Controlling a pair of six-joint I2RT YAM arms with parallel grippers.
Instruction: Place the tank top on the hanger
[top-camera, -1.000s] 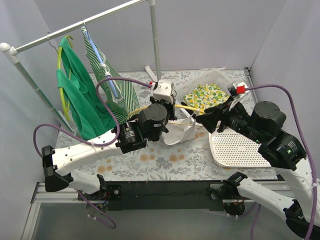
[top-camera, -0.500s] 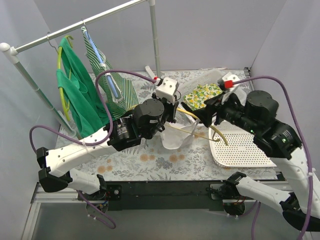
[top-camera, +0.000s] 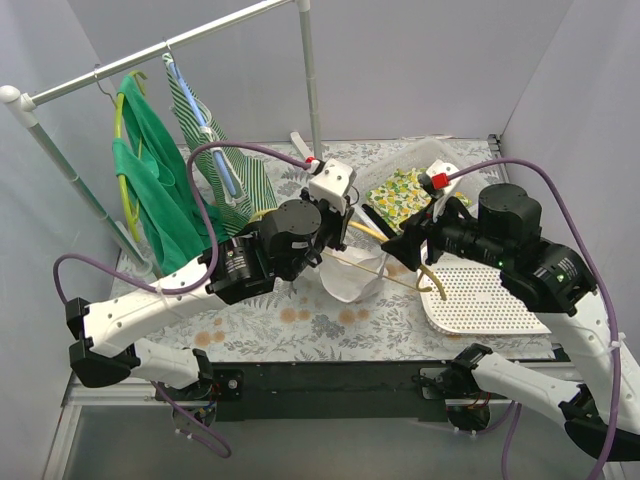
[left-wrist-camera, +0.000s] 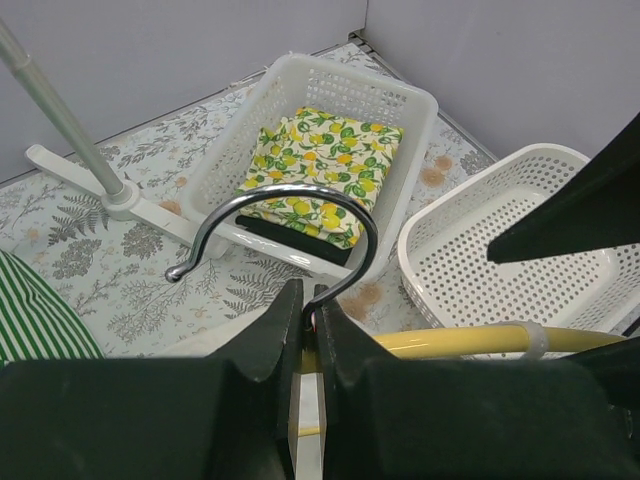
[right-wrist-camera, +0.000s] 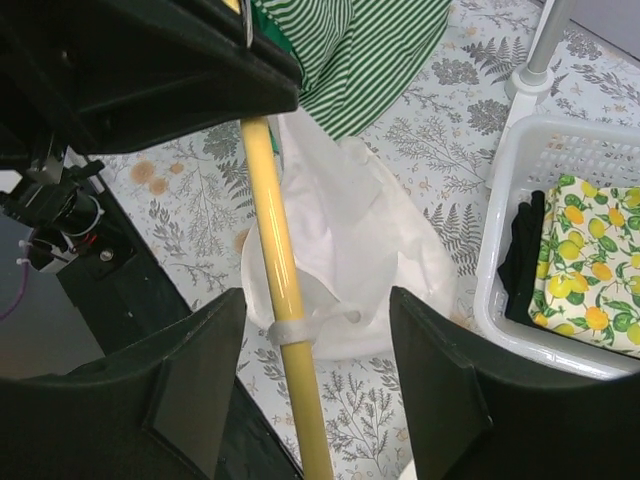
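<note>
My left gripper (left-wrist-camera: 308, 312) is shut on the yellow hanger (left-wrist-camera: 455, 340) at the base of its grey metal hook (left-wrist-camera: 290, 200), and holds it above the table. In the top view the left gripper (top-camera: 338, 222) is at mid-table and the hanger's arm (top-camera: 400, 262) slopes down to the right. The white tank top (top-camera: 350, 277) hangs below it, one strap looped round the yellow arm (right-wrist-camera: 288, 332). Its body (right-wrist-camera: 345, 235) sags towards the table. My right gripper (right-wrist-camera: 320, 390) is open, its fingers (right-wrist-camera: 190, 385) either side of the arm and strap, touching neither. It also shows in the top view (top-camera: 405, 247).
A white basket (top-camera: 447, 155) holds a lemon-print cloth (top-camera: 402, 190) at the back right. A white perforated tray (top-camera: 480, 297) lies at the right. A rail (top-camera: 150, 50) at the back left carries a green garment (top-camera: 155, 195) and a striped one (top-camera: 215, 150). The rack's pole (top-camera: 310, 80) stands behind.
The left arm has swung the hanger so its right arm slopes down towards the near right. The right gripper has turned a little, around that arm. The tank top hangs from it.
</note>
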